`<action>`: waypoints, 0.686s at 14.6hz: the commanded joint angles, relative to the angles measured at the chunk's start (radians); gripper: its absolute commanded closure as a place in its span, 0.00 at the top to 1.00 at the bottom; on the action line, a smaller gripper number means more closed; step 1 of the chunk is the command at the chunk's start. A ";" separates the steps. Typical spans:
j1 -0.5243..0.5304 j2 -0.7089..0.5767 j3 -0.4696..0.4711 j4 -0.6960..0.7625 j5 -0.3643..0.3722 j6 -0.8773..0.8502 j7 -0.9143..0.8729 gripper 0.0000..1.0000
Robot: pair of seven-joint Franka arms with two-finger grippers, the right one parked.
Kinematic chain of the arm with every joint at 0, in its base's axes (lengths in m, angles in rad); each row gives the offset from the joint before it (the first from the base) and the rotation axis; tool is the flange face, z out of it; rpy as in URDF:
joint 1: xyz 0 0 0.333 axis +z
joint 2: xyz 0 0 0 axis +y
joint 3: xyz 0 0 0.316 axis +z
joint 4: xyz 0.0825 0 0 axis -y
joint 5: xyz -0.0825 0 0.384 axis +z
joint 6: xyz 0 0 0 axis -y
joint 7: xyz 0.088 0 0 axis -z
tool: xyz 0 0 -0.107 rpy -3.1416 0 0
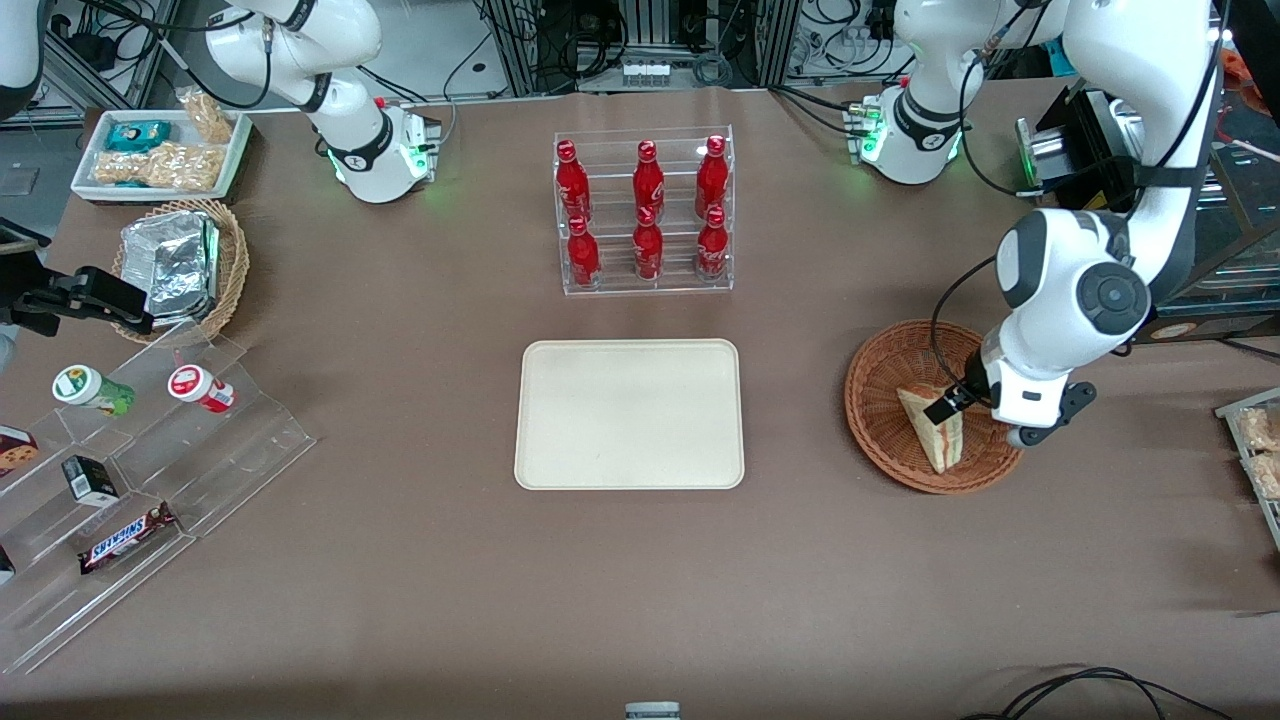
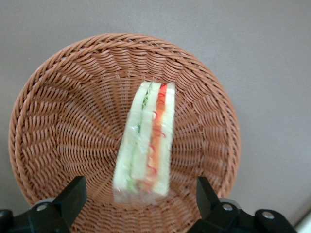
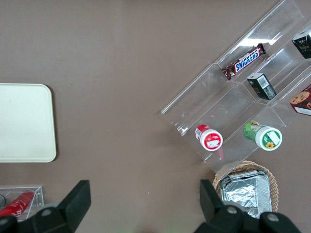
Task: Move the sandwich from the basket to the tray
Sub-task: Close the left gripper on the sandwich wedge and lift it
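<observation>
Gripper (image 2: 138, 194) hung just above the basket (image 2: 63, 121), jaws spread wide w/ nothing between them, one finger each side of the sandwich (image 2: 146, 141) but not touching it yet. Sandwich stood on edge inside the basket, filling stripes facing up at my wrist cam, clear wrap on. From the front, my gripper (image 1: 975, 405) sat over the basket (image 1: 880, 400) at the working arm's end of the table, sandwich (image 1: 930, 425) below it; tray (image 1: 630, 415) mid-table, well apart.

Step in hand, as I judged it: descend & grasp. To do it well: keep fingers parallel to the bread faces, drop straight down til pads are approx mid-height of the wedge, don't snag the wicker rim. Close gently, since soft bread squashes & wrap is slippery. Lift vertical before heading to tray.
</observation>
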 commanded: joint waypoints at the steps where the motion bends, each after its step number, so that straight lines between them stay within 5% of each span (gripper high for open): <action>1: -0.004 0.077 0.002 0.024 0.035 0.036 -0.011 1.00; 4: -0.004 0.116 0.002 0.013 0.036 0.090 -0.008 0.98; 5: -0.004 0.116 0.002 0.013 0.036 0.083 -0.008 0.39; 6: -0.006 0.113 0.002 0.013 0.036 0.078 -0.016 0.11; 10: -0.006 0.047 0.002 0.013 0.035 0.018 -0.019 0.02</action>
